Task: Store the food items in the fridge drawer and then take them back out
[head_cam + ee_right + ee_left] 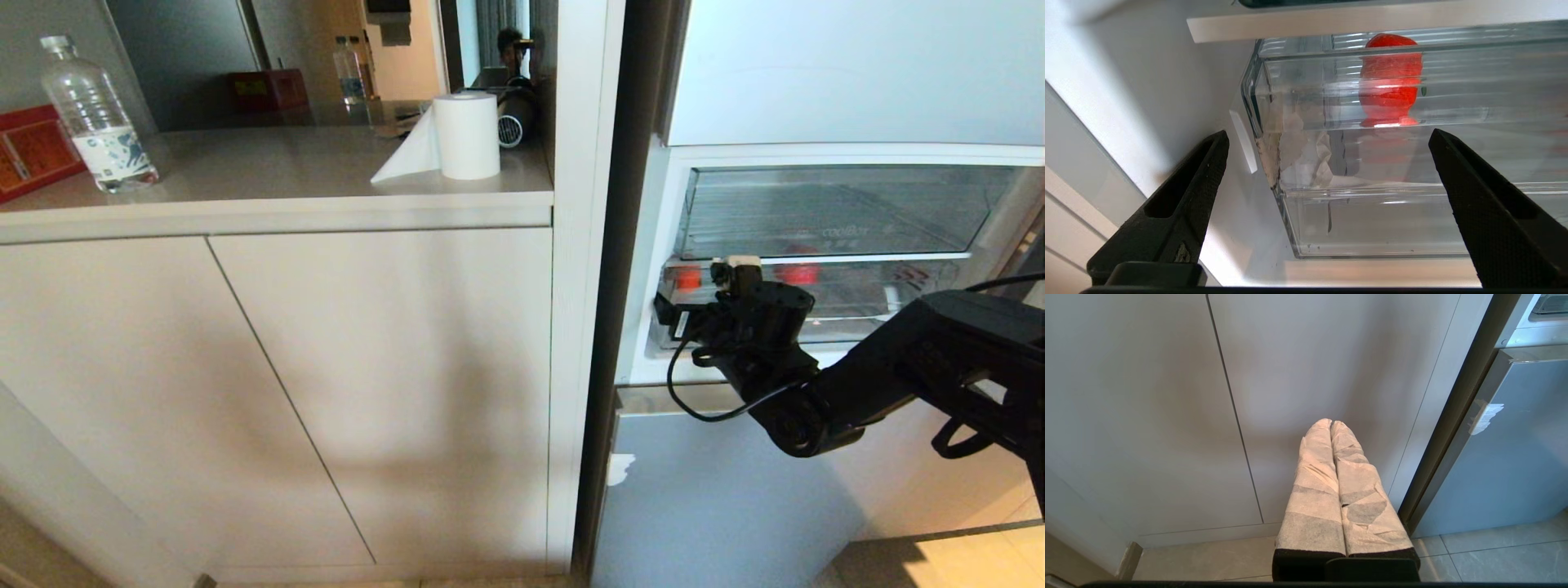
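I have right gripper [1327, 204] at drawer [1372, 220] front, jaws wide open, empty. Two red lumps [687, 278] inside, one left, one right. Look light, matte, likely soft: pinch gently across middle. Drawer plastic slick, stiff. Left gripper [1331, 424] parked, jaws closed.

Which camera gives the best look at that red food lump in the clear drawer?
The right wrist view: the red food item shows in it close up, behind the fridge drawer front. The head view shows only small red spots; the left wrist view shows none.
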